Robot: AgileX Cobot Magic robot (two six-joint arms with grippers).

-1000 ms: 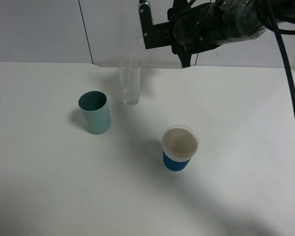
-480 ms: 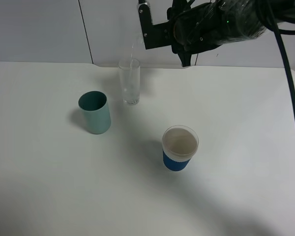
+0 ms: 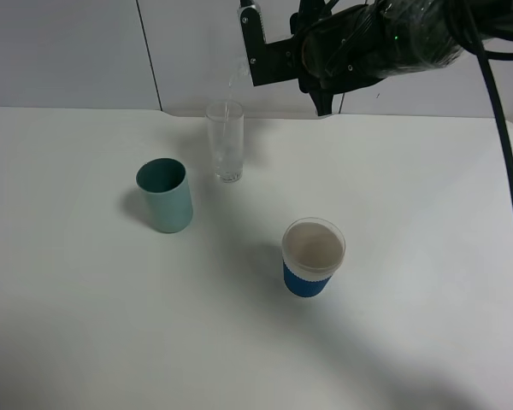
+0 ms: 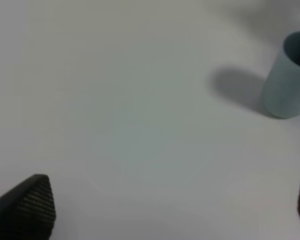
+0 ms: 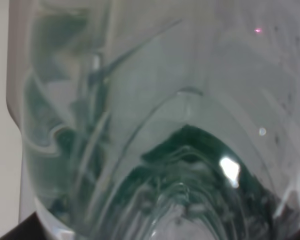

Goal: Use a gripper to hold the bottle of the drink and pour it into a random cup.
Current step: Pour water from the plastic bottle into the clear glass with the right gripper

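The black fingers of the right gripper are closed on the bottle, whose clear plastic and dark green label fill the right wrist view. From the high camera only the bottle's pale neck shows past the fingers. It slants down and to the left, with the mouth hanging just above the rim of the clear glass cup and not touching it. A thin clear stream of liquid is running into the glass. The glass cup stands upright at the far side of the white table, near the wall. The arm behind the gripper reaches in from the upper right, wrapped in black cables. The left gripper has its jaws spread wide with nothing between them. 1 ridged fingertip shows at one edge of the wrist view and the other only as a sliver at the opposite edge. It hangs over bare table. The teal cup stands upright nearer the camera, left of the glass and apart from it. The paper cup with a blue sleeve stands nearer still, right of the glass and well apart from both.
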